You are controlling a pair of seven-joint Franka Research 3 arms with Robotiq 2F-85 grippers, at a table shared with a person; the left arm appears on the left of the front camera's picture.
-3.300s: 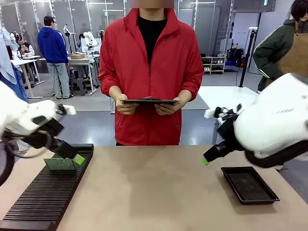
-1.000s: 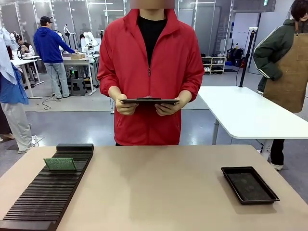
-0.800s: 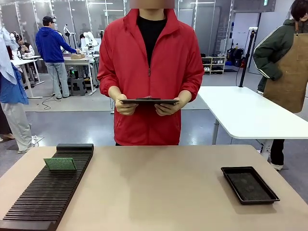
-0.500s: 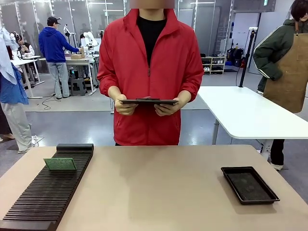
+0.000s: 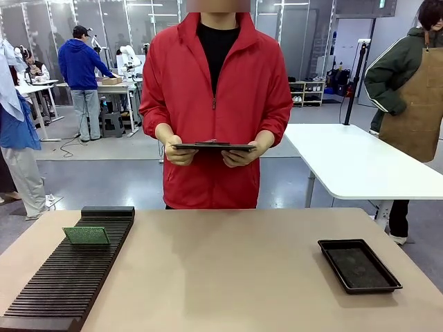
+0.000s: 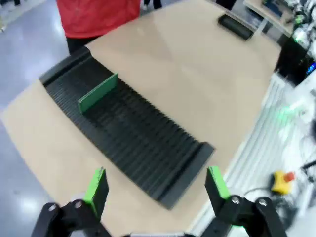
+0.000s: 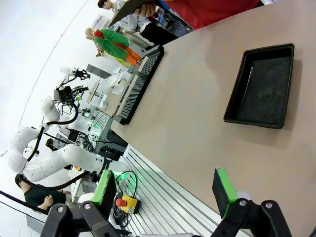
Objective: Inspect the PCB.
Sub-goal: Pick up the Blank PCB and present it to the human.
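Note:
The green PCB (image 5: 86,236) stands on edge in a slot near the far end of the long black slotted rack (image 5: 66,277) at the table's left. In the left wrist view the PCB (image 6: 98,93) stands upright in the rack (image 6: 133,133), well below and beyond my left gripper (image 6: 156,187), which is open and empty, high above the table's near corner. My right gripper (image 7: 165,190) is open and empty too, raised off the table's near edge. The shallow black tray (image 5: 358,265) lies at the right and is empty; the right wrist view has the tray (image 7: 261,86) ahead of the fingers.
A person in a red jacket (image 5: 216,104) stands at the far side holding a dark tablet (image 5: 214,146) in both hands. The tan tabletop (image 5: 221,277) is bare between rack and tray. A white table (image 5: 360,166) and other people are behind.
Both arms, which hung over the table a few seconds ago with the left gripper at the PCB, have drawn back out of the front view. Over the last second nothing on the table moved.

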